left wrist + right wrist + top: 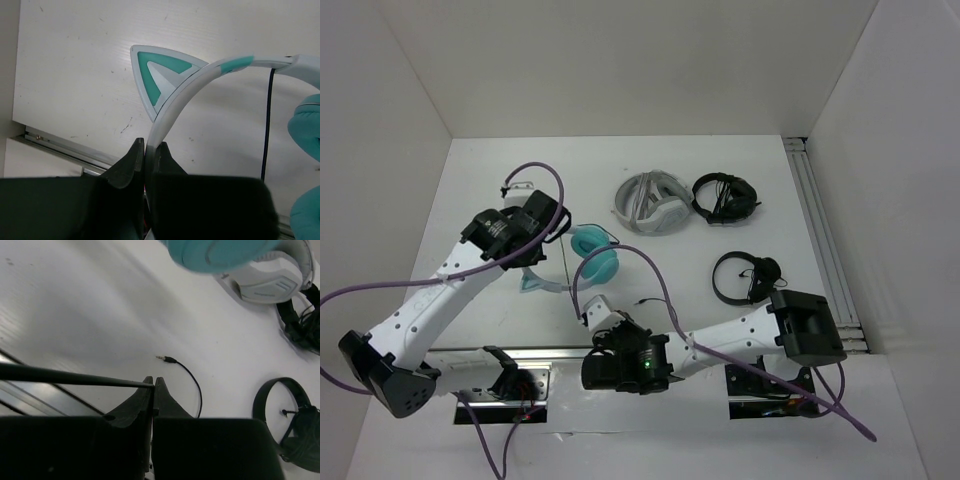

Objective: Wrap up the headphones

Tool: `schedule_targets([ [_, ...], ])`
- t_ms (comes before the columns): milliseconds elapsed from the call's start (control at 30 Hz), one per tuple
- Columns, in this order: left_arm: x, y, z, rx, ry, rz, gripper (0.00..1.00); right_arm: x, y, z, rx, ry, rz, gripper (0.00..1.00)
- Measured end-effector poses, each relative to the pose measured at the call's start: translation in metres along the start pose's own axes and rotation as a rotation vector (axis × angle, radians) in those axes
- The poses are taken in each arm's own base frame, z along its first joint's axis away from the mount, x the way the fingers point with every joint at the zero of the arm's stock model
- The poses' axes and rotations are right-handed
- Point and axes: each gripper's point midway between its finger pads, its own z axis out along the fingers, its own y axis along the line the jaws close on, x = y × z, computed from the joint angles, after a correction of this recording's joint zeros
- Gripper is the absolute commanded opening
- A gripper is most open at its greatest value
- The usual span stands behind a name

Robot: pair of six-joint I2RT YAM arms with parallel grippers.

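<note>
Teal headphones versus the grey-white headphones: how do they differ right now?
The teal headphones are held at the headband by the left end effector; the grey-white headphones lie free on the table. The teal headphones show a cat ear; the grey-white headphones show none. Both are over-ear.

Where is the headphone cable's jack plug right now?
Right wrist view: the jack plug lies on the table just ahead of the right end effector, which pinches the black cable; the teal headphones show beyond it, at the top.

A white table (590, 160) sits boxed in by plain white walls (620, 60) on three sides, an aluminium rail (823, 240) along its right edge.
</note>
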Motion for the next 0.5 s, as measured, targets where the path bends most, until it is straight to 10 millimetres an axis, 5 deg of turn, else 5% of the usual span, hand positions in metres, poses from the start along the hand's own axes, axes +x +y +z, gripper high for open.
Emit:
schedule_targets([
  [167, -0.017, 0.012, -0.002, -0.001, -0.058, -0.095, 0.00, 0.014, -0.006, 0.009, 0.037, 0.045, -0.001, 0.00],
  [500, -0.030, 0.048, -0.006, -0.058, -0.070, -0.149, 0.00, 0.048, 0.031, 0.027, 0.009, 0.115, -0.046, 0.00],
])
